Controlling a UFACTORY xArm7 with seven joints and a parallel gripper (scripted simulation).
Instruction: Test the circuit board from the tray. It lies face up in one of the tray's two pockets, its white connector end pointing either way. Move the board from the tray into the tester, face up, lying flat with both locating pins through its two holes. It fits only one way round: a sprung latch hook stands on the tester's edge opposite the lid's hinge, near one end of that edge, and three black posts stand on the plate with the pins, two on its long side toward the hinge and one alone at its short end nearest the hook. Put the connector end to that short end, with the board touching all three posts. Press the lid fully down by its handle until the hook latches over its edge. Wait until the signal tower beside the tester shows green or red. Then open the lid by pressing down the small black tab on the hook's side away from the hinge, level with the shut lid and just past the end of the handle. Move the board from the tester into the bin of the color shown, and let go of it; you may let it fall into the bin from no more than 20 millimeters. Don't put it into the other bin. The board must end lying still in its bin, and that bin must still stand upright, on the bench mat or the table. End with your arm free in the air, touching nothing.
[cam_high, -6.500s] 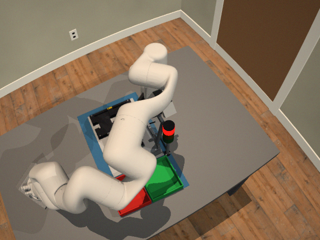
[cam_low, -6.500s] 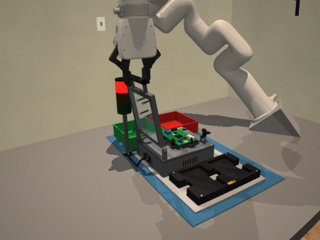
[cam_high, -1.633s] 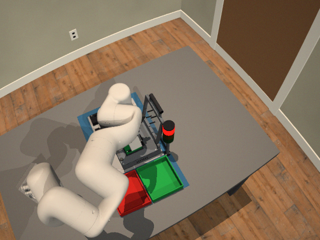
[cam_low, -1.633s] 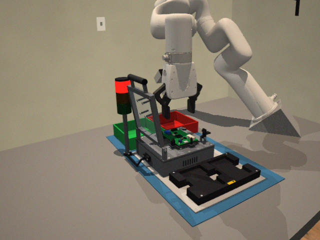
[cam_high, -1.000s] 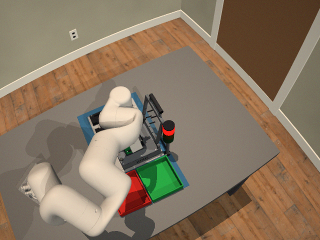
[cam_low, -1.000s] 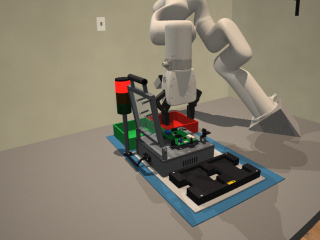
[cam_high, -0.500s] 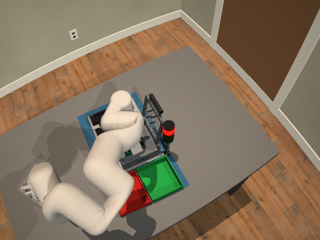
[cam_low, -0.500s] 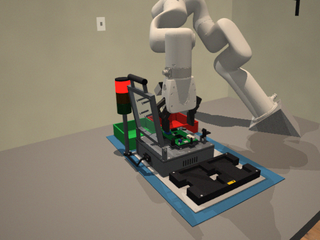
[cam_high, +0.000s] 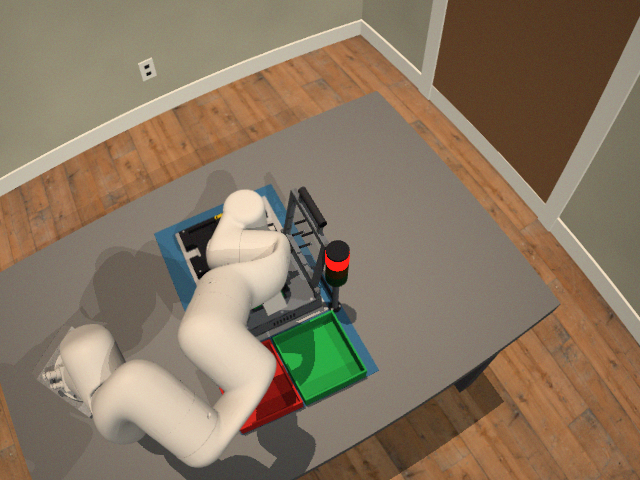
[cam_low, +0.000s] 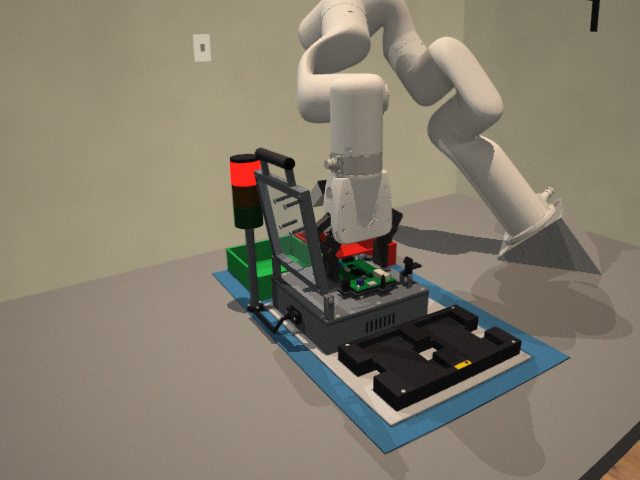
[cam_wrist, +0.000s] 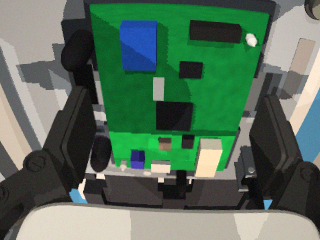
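On the left of the tabletop (cam_low: 103, 361), in my exterior view, I see the signal tower (cam_low: 246, 190) with its top light glowing red. Next to it the tester's lid (cam_low: 289, 227) stands up open, with its black handle (cam_low: 275, 157) at the top. Behind the tower sits the green bin (cam_low: 242, 260). In the middle is the tester (cam_low: 356, 315), and the circuit board (cam_low: 368, 277) lies on it, face up. My gripper (cam_low: 354, 254) hangs low right over the board with its fingers spread wide, one on each side of the board, and it holds nothing. I cannot tell if the fingers touch the board. The red bin (cam_low: 388, 250) peeks out behind the gripper. On the right, the black tray (cam_low: 429, 351) sits on the blue mat (cam_low: 537, 364) with both pockets bare.
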